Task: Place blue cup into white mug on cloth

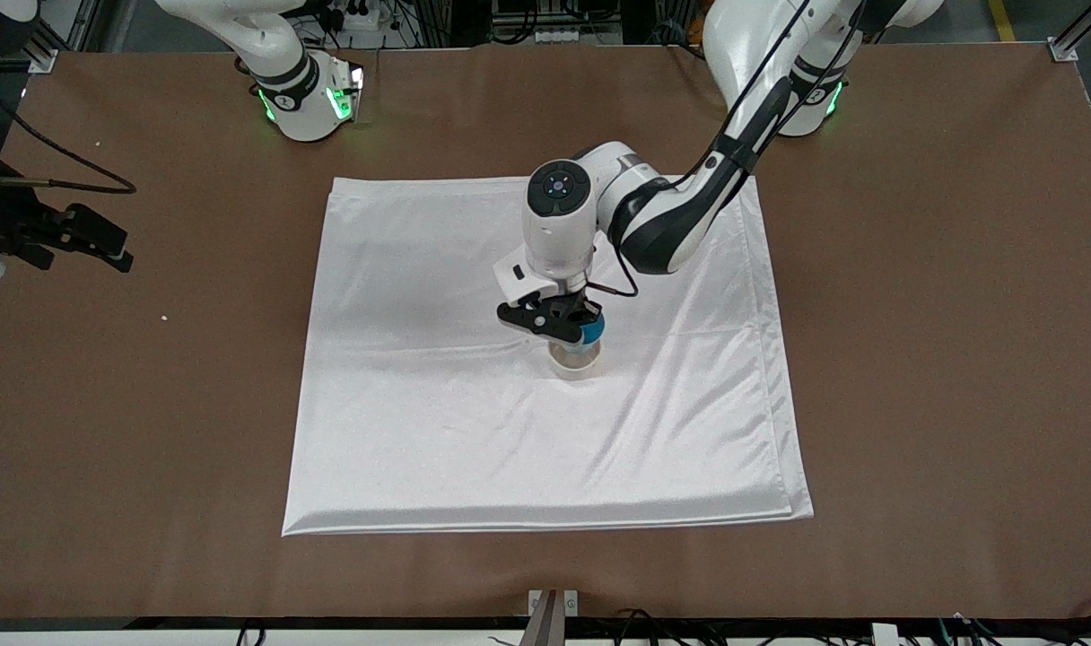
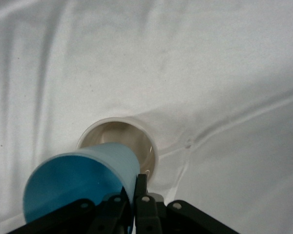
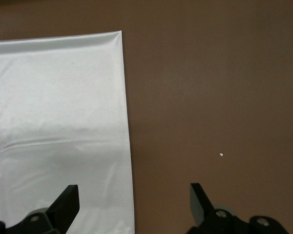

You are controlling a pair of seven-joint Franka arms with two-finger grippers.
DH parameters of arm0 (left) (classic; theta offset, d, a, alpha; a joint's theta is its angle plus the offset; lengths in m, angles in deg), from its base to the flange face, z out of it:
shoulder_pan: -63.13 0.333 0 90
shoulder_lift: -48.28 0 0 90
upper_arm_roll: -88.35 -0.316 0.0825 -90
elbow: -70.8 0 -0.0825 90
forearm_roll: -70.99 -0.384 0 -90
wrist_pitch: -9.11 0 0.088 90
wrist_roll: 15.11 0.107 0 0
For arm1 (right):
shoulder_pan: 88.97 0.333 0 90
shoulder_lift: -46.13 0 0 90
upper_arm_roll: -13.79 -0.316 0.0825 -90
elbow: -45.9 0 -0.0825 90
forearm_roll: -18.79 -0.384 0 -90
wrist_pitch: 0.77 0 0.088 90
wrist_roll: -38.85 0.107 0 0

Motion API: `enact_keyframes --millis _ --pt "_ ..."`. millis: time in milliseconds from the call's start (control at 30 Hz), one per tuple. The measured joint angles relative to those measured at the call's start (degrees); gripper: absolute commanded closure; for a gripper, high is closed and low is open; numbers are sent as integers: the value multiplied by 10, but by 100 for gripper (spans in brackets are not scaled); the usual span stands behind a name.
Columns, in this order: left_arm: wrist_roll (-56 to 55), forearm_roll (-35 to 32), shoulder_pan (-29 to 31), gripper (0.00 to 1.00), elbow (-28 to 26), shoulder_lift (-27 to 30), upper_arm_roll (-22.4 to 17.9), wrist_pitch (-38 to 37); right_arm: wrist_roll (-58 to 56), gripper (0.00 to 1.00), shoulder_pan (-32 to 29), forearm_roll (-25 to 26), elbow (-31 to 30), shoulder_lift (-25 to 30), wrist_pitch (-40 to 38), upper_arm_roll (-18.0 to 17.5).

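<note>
The white cloth lies spread in the middle of the table. On it stands the white mug, mouth up; its handle is hidden. My left gripper hangs just above the mug, shut on the blue cup. In the left wrist view the blue cup is tilted over the mug's open mouth. The left gripper pinches the cup's wall, one finger inside and one outside. My right gripper waits open and empty above the cloth's edge at the right arm's end of the table.
Brown table surrounds the cloth on all sides. A small white speck lies on the table toward the right arm's end. My black right gripper and its cable hang high above that end.
</note>
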Motion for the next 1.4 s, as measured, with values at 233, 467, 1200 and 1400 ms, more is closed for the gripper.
enact_keyframes --millis 233,467,1200,1400 --pt "5 -1 -4 100 1 -7 -7 13 -38 0 0 0 -1 0 0 11" --pt "6 -2 -4 100 1 -16 -8 20 -42 0 4 0 -4 0 0 11" --pt "6 -3 -5 0 2 -26 -9 24 -63 0 31 0 -12 5 -2 35" --pt "6 -3 -5 0 5 -26 -9 24 -69 0 31 0 -13 5 -2 39"
